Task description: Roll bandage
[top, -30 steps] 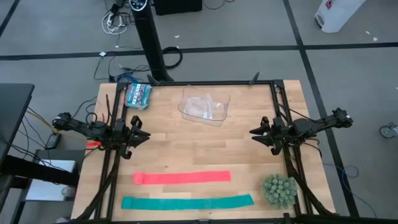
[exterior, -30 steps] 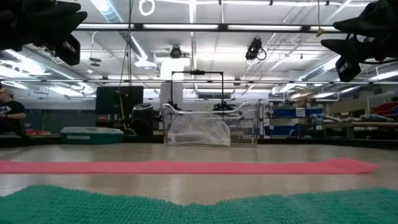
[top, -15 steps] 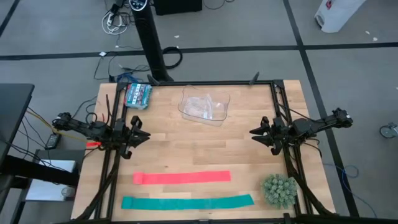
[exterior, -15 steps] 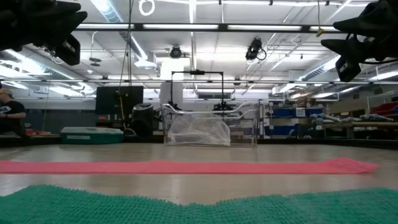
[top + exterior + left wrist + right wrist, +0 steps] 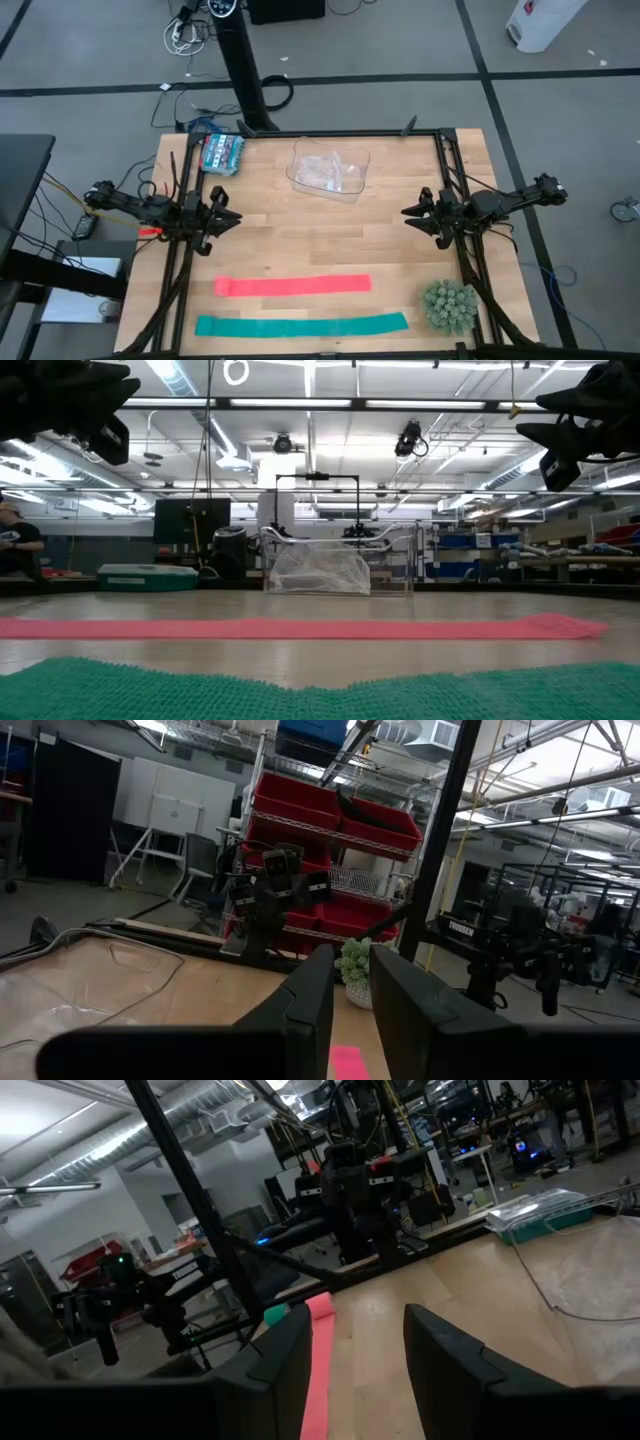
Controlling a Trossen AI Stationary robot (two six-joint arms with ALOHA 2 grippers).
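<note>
The pink-red bandage [image 5: 292, 285] lies flat as a long strip on the wooden table, along its left-right length, near the front; it also shows in the low view [image 5: 300, 628]. A teal-green strip [image 5: 300, 325] lies parallel to it, nearer the front edge. My left gripper [image 5: 232, 217] hovers over the table's left side, open with a narrow gap [image 5: 352, 960], empty. My right gripper [image 5: 408, 213] hovers over the right side, open [image 5: 358, 1320], empty. Both are farther back than the bandage and above it.
A clear plastic container [image 5: 328, 172] stands at the table's far middle. A teal packet [image 5: 221, 153] lies at the far left. A green spiky ball [image 5: 448, 305] sits at the near right. Bare wood lies between the two grippers. A person shows far off in the low view [image 5: 15, 540].
</note>
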